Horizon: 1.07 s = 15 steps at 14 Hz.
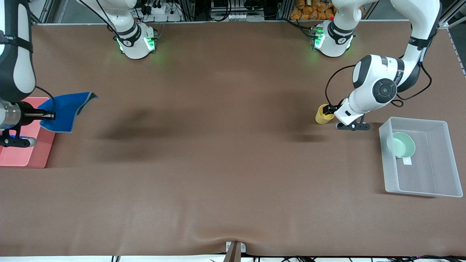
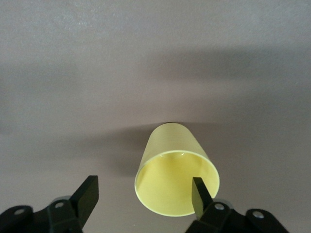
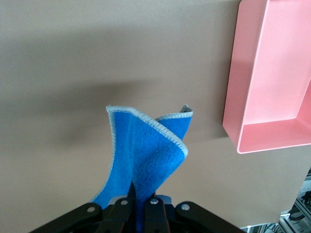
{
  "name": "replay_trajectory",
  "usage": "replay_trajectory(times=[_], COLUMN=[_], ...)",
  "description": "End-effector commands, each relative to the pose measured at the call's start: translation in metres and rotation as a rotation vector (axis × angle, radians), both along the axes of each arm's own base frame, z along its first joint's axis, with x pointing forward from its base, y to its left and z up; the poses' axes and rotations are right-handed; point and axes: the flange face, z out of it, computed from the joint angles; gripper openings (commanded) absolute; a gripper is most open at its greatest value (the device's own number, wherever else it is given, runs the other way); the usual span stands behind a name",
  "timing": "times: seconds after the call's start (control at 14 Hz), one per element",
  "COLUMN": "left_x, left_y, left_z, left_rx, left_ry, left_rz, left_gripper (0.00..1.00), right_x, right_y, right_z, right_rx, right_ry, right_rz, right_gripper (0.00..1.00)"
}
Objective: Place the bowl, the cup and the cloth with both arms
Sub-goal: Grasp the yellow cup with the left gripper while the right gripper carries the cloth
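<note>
The right pincer (image 1: pixel 51 116), at the left edge of the frame, is clenched on the blue cloth (image 1: pixel 65 111), which hangs from it in the air over the edge of a pink tray (image 1: pixel 22 156) at the right arm's end of the brown desk (image 1: pixel 218 163). In the right wrist view the cloth (image 3: pixel 146 160) droops in a folded curl from the closed fingers, its pale stitched edge showing, with the pink tray (image 3: pixel 272 92) at that picture's upper right.

At the right of the frame the left pincer (image 1: pixel 330 111) is at the rim of the yellow cup (image 1: pixel 323 114), which stands on the desk toward the left arm's end. The left wrist view shows the pincer (image 2: pixel 143 194) spread, not yet gripping: one finger sits inside the mouth of the cup (image 2: pixel 175 170), the other well clear outside its wall.

The mint green bowl (image 1: pixel 402 145) rests inside a clear plastic bin (image 1: pixel 447 160) at the lower right of the frame, nearer the front camera than the cup.
</note>
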Motion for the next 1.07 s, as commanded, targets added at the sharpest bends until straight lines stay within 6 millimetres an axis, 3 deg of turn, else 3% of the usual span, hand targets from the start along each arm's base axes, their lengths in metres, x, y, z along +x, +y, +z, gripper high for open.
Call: replay_trajectory(times=[0.0,0.21,0.29,0.43,0.86,1.0], left_x=[-0.015,-0.017,-0.015,-0.013,0.005,0.018], left_y=[0.006,0.006,0.005,0.004,0.010,0.032], left_z=[-0.006,-0.017,-0.017,-0.019,0.000,0.012], left_rx=[0.045,0.030,0.026,0.021,0.026,0.027], left_ry=[-0.031,-0.037,-0.045,-0.044,-0.084,-0.094], left_rz=[-0.023,-0.020,-0.021,-0.019,0.027,0.047], left_gripper=[0.78,0.42,0.25,0.02,0.00,0.00], right_x=[-0.021,-0.029,-0.032,-0.038,-0.041,-0.044], right_y=[-0.026,-0.046,-0.056,-0.069,-0.130,-0.153], right_z=[0.013,0.016,0.008,-0.003,-0.010,-0.010], right_rx=[0.016,0.028,0.043,0.059,0.058,0.028], right_ry=[-0.012,-0.020,-0.021,-0.035,-0.104,-0.107], right_rz=[0.016,0.040,0.056,0.087,0.211,0.275], right_gripper=[0.00,0.00,0.00,0.00,0.00,0.00])
